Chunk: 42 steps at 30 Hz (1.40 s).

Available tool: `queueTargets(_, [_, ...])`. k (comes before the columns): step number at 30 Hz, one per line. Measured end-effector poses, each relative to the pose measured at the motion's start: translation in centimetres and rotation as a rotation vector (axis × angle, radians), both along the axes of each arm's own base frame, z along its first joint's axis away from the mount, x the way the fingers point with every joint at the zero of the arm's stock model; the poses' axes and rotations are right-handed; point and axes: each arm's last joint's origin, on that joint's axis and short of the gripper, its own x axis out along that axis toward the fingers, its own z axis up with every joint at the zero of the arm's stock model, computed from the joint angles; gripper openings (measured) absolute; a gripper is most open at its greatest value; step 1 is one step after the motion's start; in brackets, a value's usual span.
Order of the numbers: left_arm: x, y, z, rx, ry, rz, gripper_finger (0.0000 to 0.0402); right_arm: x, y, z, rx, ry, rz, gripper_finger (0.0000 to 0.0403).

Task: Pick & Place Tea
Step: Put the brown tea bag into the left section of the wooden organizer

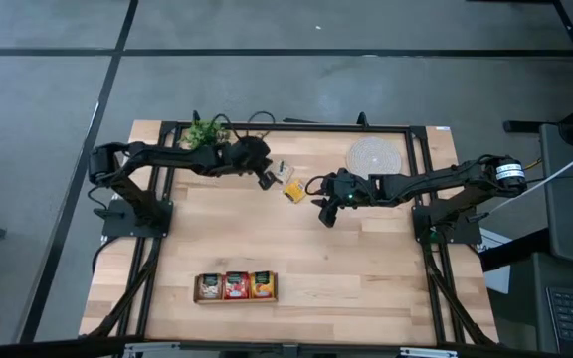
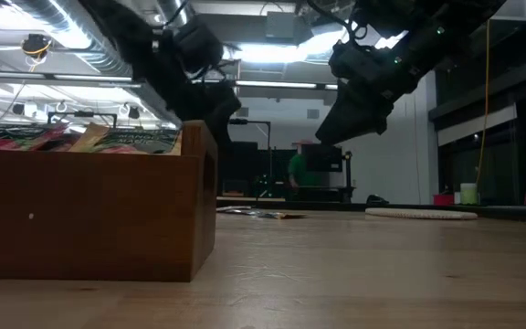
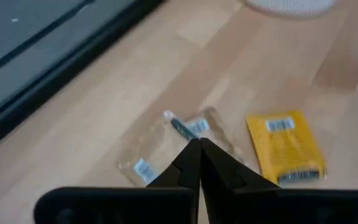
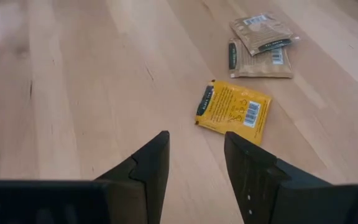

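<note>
We see the left hand [image 1: 266, 180] near the far edge of the surface [image 1: 366, 278], its fingers [image 3: 199, 163] pressed together to a point. In the left wrist view they meet right over two pale sachets [image 3: 166, 146]; whether paper is pinched between them we cannot tell. A yellow sachet [image 1: 293, 190] lies just beside the pale pair, flat on the wood, between the two hands. The right hand [image 1: 324, 214] hovers near it with its fingers [image 4: 148, 168] spread apart and holding nothing. The round woven mat [image 1: 374, 155] sits by the far edge, apart from the sachets. The wooden tray [image 1: 236, 286] stands near the front edge, well apart from both hands, with sachets [image 1: 235, 285] already in its three compartments. A broad stretch of bare wood lies open between the tray and the hands.
</note>
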Motion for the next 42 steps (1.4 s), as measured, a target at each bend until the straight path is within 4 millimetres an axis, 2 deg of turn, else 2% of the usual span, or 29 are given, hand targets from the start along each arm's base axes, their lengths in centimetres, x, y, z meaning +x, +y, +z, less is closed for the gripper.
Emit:
queueTargets(6, [0.2, 1.5, -2.4, -0.071, -0.042, -0.007, 0.0002, 0.1, -0.1, 0.1, -0.022, -0.012, -0.027, 0.0155])
queueTargets(11, [0.5, 1.8, -4.6, -0.078, 0.035, 0.036, 0.0003, 0.1, -0.1, 0.2, -0.02, -0.024, -0.03, 0.0155])
queueTargets(21, [0.2, 3.0, -7.5, -0.092, 0.127, 0.097, 0.0002, 0.1, -0.1, 0.2, -0.004, -0.027, -0.042, 0.0155])
queueTargets(26, [0.0, 3.0, -8.3, -0.123, 0.181, 0.097, 0.0003, 0.1, -0.1, 0.2, -0.001, -0.027, -0.043, 0.0155])
queueTargets(32, [-0.1, 1.2, -8.2, -0.2, 0.253, 0.036, 0.0003, 0.1, -0.1, 0.2, 0.0, -0.025, -0.043, 0.0155])
queueTargets(42, [-0.1, -5.0, -6.9, -0.345, 0.348, -0.207, 0.0004, 0.1, 0.0, 0.1, 0.011, -0.015, -0.024, 0.0155])
